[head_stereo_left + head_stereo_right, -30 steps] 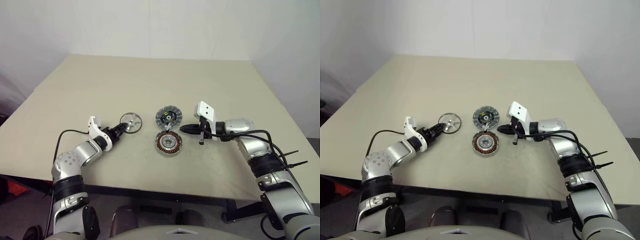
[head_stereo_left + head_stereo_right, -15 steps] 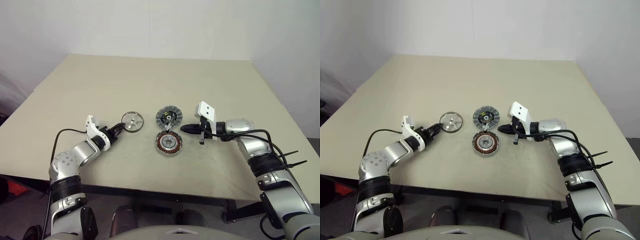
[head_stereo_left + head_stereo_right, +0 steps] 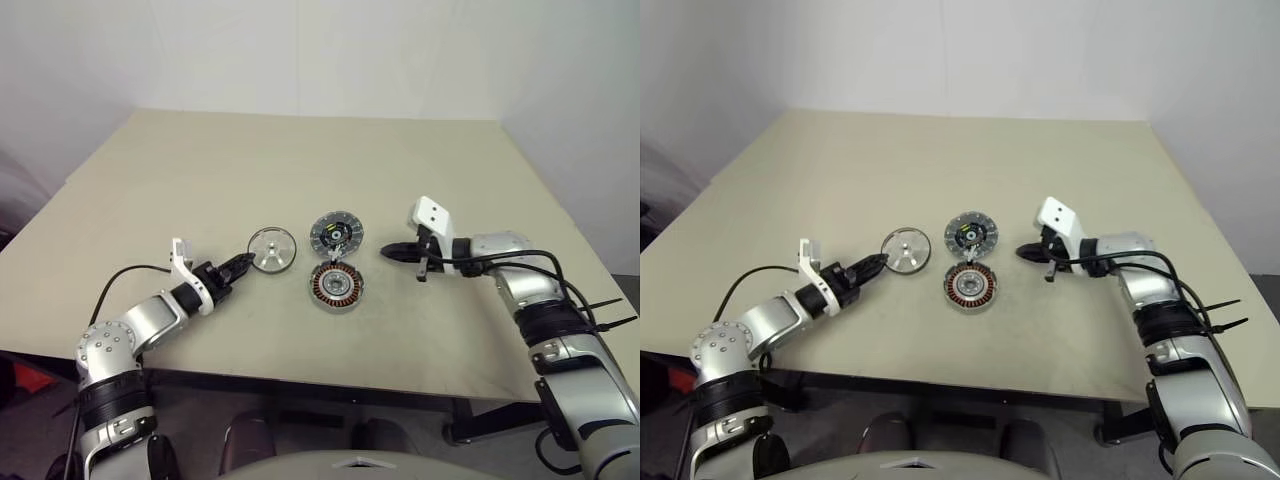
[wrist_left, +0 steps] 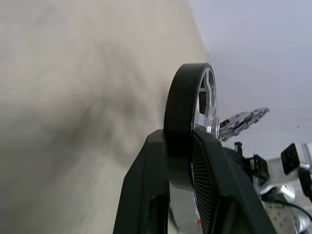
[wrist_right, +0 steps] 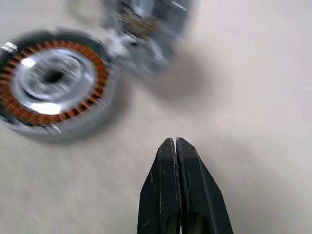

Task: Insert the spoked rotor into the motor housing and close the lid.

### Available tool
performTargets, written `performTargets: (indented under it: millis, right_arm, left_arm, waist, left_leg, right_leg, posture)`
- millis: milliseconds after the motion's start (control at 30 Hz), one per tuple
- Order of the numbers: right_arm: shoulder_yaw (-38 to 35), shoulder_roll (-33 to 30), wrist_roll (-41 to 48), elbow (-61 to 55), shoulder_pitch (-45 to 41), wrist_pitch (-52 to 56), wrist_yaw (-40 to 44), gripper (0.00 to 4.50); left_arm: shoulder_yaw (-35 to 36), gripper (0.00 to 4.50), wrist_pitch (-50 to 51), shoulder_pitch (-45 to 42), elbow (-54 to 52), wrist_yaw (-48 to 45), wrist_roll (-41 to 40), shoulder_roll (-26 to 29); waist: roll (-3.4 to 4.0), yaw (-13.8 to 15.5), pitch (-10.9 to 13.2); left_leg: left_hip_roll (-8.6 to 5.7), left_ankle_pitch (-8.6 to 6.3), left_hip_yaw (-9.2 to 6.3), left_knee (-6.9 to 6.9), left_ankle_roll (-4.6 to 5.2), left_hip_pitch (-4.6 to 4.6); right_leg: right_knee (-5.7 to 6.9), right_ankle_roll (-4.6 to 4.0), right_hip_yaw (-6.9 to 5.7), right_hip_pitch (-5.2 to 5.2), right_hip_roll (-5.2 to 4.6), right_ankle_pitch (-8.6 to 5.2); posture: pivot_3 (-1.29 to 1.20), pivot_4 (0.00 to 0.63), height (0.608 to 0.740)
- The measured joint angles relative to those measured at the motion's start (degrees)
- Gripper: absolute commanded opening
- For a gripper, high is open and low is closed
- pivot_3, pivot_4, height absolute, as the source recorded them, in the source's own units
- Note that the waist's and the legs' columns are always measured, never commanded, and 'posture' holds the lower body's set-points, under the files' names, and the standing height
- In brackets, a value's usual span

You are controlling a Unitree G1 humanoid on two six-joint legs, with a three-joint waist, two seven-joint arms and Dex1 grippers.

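Observation:
The spoked rotor [image 3: 272, 249], a silver wheel with a black rim, is tipped up on the left of the table, and my left gripper [image 3: 238, 265] is shut on its rim. In the left wrist view the black rim [image 4: 187, 122] sits clamped between the two fingers [image 4: 146, 195]. The motor housing [image 3: 337, 286], with copper windings and a hollow centre, lies flat at the table's middle. The lid [image 3: 335, 234] lies just behind it, touching or nearly so. My right gripper [image 3: 388, 251] hovers to the right of both, shut and holding nothing; its closed tips [image 5: 174, 142] point toward the housing [image 5: 53, 85].
The beige table [image 3: 200, 170] has bare surface all around the three parts. Its front edge runs close below both arms. A black cable trails from each wrist.
My left gripper closed on the rotor's rim and drew back, tipping the rotor up. My right gripper moved right, away from the housing and lid.

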Motion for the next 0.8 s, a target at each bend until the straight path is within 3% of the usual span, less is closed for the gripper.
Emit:
performTargets:
  millis: [233,500,800]
  right_arm:
    - [-0.24,-0.96,-1.65,6.69,-2.10,-3.19,0.71,0.00]
    - [-0.29,-0.65,-1.21,4.61,-0.80,-5.03,4.68,0.00]
    - [-1.89,-1.69,0.69,0.28,2.23,-5.62,8.67,0.00]
  left_arm:
    - [-2.69,0.38,2.96,0.46,-0.28,4.87,-7.98,-2.28]
    - [-9.34,0.38,4.93,-2.13,1.01,9.98,-15.37,-3.04]
    - [-13.67,0.38,4.86,-2.88,4.49,11.18,-17.71,-0.92]
  waist:
    - [0.00,0.06,0.00]
    - [-0.01,0.07,0.01]
    - [-0.02,0.10,0.01]
  left_leg:
    - [-0.02,-0.01,0.00,0.01,0.02,-0.02]
    - [-0.02,-0.01,0.04,0.02,0.04,-0.04]
    - [-0.02,-0.01,0.04,0.06,0.04,-0.02]
  right_leg:
    - [0.00,0.00,-0.01,0.00,-0.01,0.00]
    - [0.02,0.00,0.01,0.01,-0.01,0.00]
    - [0.07,0.00,0.01,0.05,-0.01,0.00]
  posture:
    - [0.00,0.000,0.740]
    - [0.00,0.000,0.740]
    - [0.00,0.000,0.740]
